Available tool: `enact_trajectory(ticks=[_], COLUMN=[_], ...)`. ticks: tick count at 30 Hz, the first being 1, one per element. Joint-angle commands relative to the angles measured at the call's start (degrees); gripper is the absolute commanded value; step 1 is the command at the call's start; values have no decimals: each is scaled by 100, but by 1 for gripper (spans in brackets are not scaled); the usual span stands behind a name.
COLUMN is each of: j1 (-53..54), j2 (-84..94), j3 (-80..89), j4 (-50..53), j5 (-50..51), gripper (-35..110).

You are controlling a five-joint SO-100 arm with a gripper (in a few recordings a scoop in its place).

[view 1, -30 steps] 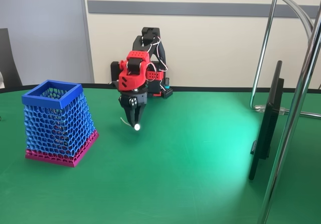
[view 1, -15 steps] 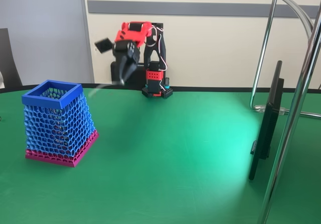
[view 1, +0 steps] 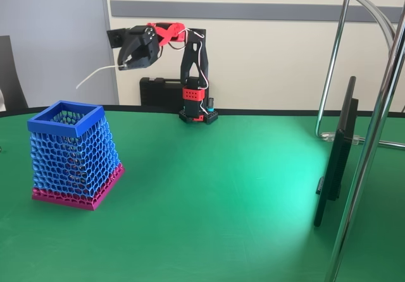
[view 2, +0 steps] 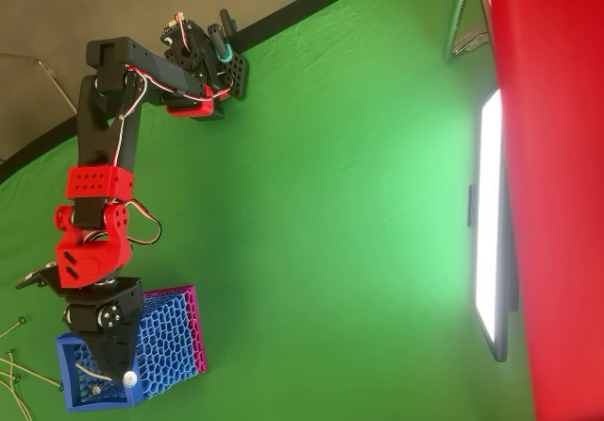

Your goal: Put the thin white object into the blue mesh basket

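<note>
Gripping the thin white object [view 1: 96,73], the gripper [view 1: 123,64] hangs in the upper left of the fixed view, high above the green table [view 1: 221,193] and in front of the grey wall panel. Its 2 black fingers are closed together on 1 end of the strand, which runs out leftward from the fingertips and droops a little toward its free end. The red and black arm [view 1: 190,61] rises from its base at the far edge of the table, upper centre of the frame, and reaches leftward.

Below the gripper, at the left of the fixed view, the blue mesh basket [view 1: 66,118] stands upright on the table, its solid blue rim on top and its pink band at the bottom. The strand's free end sits above the basket's opening and clear of the rim.

Seen in the overhead view, the gripper [view 2: 106,369] lies in the lower left of the frame, right over the basket [view 2: 170,341], with the white strand [view 2: 90,372] and a small round bead showing at the fingertips inside the outline of the blue rim. Several thin pale sticks [view 2: 14,369] lie at the far left edge, beside the basket.

A dark flat screen [view 1: 338,149] stands edge-on at the right of the fixed view, beside chrome stand tubes [view 1: 373,136].
</note>
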Motion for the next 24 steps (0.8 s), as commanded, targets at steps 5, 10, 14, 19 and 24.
enact_trajectory(ticks=[5,10,14,19,24], j1=[352,439,615,905,1310], j2=[246,132,53,53,185], j3=[378,352,185,422,809], j4=[-501,-343,44,0,-105], j5=[896,1723,2435,3050,3480], gripper=[1,2,3,7,13])
